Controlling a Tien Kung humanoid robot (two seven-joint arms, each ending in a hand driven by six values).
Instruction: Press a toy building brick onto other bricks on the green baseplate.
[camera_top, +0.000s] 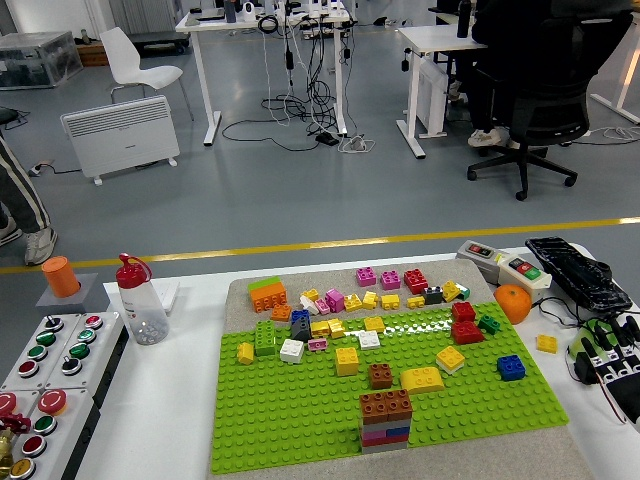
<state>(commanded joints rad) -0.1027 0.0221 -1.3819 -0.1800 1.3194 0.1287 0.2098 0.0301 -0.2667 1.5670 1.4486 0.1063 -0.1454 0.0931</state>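
The green baseplate (300, 420) lies in the middle of the table on a grey mat. Near its front edge stands a stack of bricks (385, 420) with a brown brick on top. Loose bricks are scattered over its far half, among them a yellow brick (422, 379), a brown brick (380, 375) and a blue brick (511, 367). My right hand (612, 352) rests at the right edge of the table, right of the baseplate, with its fingers relaxed and nothing in them. The left arm is out of view.
An orange (513, 302) and a button box (503, 265) sit at the back right, next to a black keyboard (580, 272). A bottle (143, 300) with a red cap and a panel of buttons (45, 370) stand at the left. A person's leg shows at the far left.
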